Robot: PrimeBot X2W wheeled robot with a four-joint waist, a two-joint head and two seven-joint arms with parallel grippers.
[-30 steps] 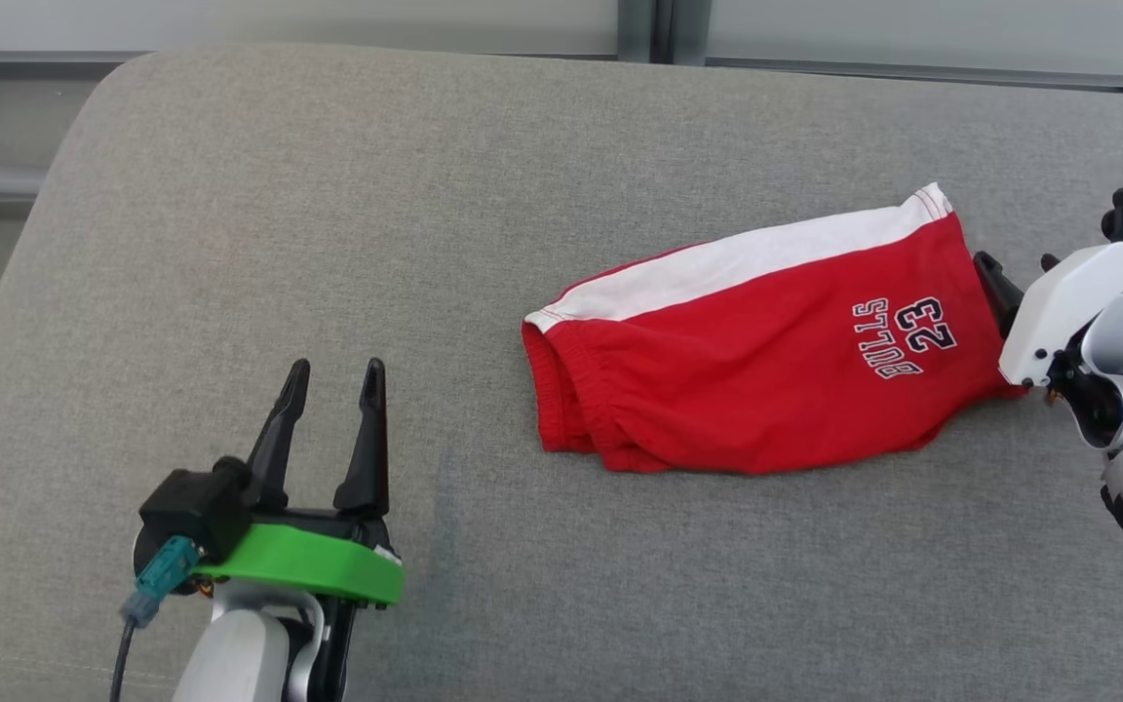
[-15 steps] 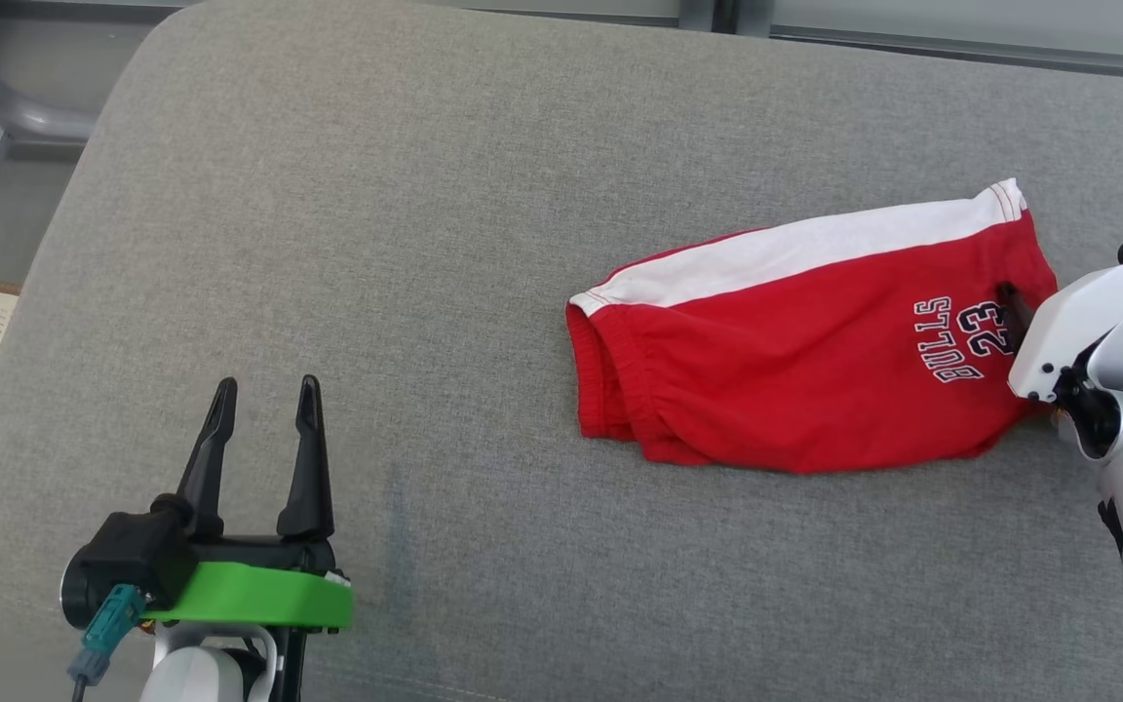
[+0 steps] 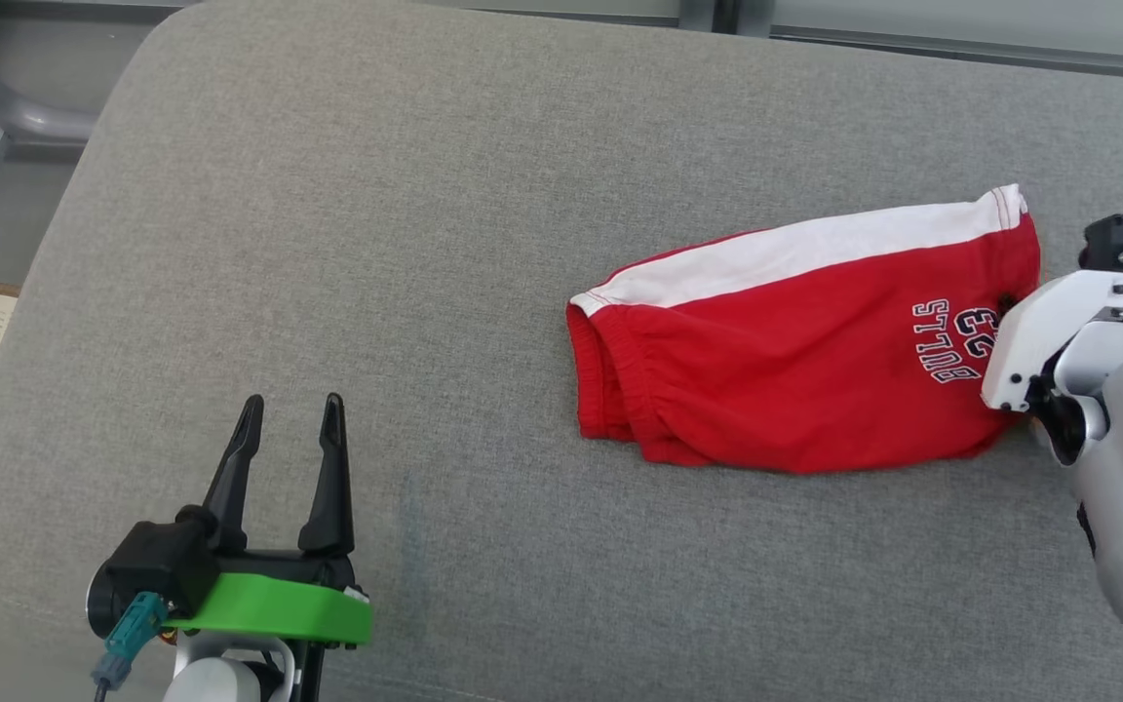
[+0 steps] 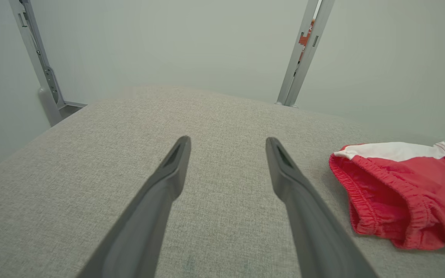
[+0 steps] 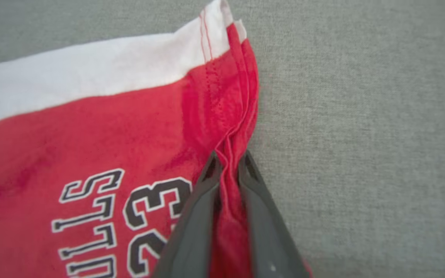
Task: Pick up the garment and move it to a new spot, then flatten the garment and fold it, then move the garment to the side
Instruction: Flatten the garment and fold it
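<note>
On the right half of the grey fabric cushion [image 3: 406, 244] lie the red basketball shorts [image 3: 795, 361], flat and folded over on themselves. Their long axis runs across the head view from left to right, with the right end a little farther from the robot. The gathered elastic waistband is the left end, facing the middle of the cushion; the leg hem is the right end. A white stripe follows the far long edge, and the "BULLS 23" print [image 3: 951, 339] sits near the hem end, its letters turned sideways in the head view.

The right gripper [image 5: 230, 158] is pinched onto the hem edge just beside the print, and a ridge of red cloth bunches up between its two dark fingers. Around this pinch the cloth puckers, while the rest of the shorts rests on the cushion.

The left gripper [image 3: 291, 402] hangs over bare cushion at the near left, well apart from the waistband, fingers spread with nothing between them.
</note>
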